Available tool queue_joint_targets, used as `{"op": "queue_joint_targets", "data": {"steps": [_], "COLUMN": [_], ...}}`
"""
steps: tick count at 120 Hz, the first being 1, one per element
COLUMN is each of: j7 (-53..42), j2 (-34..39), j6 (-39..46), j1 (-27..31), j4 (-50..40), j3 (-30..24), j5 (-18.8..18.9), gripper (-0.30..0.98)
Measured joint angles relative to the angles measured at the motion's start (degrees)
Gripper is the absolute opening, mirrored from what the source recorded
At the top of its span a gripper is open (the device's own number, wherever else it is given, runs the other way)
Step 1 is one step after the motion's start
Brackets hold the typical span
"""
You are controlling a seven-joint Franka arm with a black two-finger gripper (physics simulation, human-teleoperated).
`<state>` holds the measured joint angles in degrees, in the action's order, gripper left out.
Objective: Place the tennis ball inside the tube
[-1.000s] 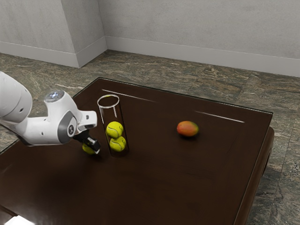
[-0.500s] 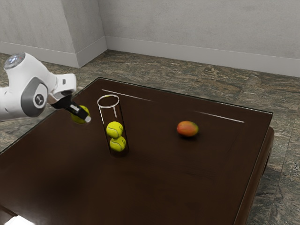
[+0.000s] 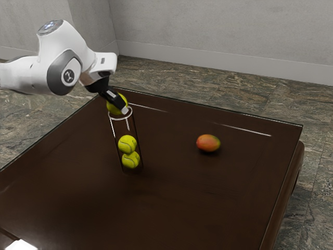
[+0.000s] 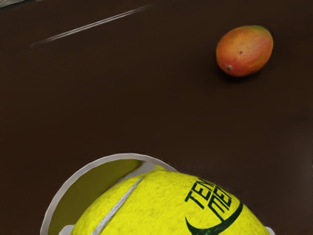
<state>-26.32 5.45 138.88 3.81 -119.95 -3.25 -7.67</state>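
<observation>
"Tube, where did that stand?" asked Sam

"On the brown table, upright, nearer to the edge at the exterior view's left than to the one at its right," said Jo. "You could see right through it."

"What was in it?"

"A bottom ball, and a top ball sitting on that. Both were yellow."

"And the tennis ball we had to put in?"

"It was up at the tube's rim, with the two others well below it. The black gripper had it pinched tight. The white arm came in from the exterior view's left."

"Was the ball right over the hole?"

"Partly. In the wrist view it hid some of the hole, and the rest peeked out beside it. It had dark letters on it. I couldn't tell if it touched the rim."

"Was there any fruit?"

"Yes, a red and green mango! It lay by itself on the table, well apart from the tube, between it and the far corner at the exterior view's right"
</observation>
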Motion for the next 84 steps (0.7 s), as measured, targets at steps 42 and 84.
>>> {"op": "queue_joint_targets", "data": {"steps": [42, 84], "j7": [0.84, 6.19], "j2": [-3.57, -2.99], "j6": [-2.46, -28.86], "j1": [-0.16, 0.42], "j4": [3.06, 21.54], "j3": [1.03, 1.34], "j5": [-0.66, 1.76], "gripper": [0.56, 0.66]}}
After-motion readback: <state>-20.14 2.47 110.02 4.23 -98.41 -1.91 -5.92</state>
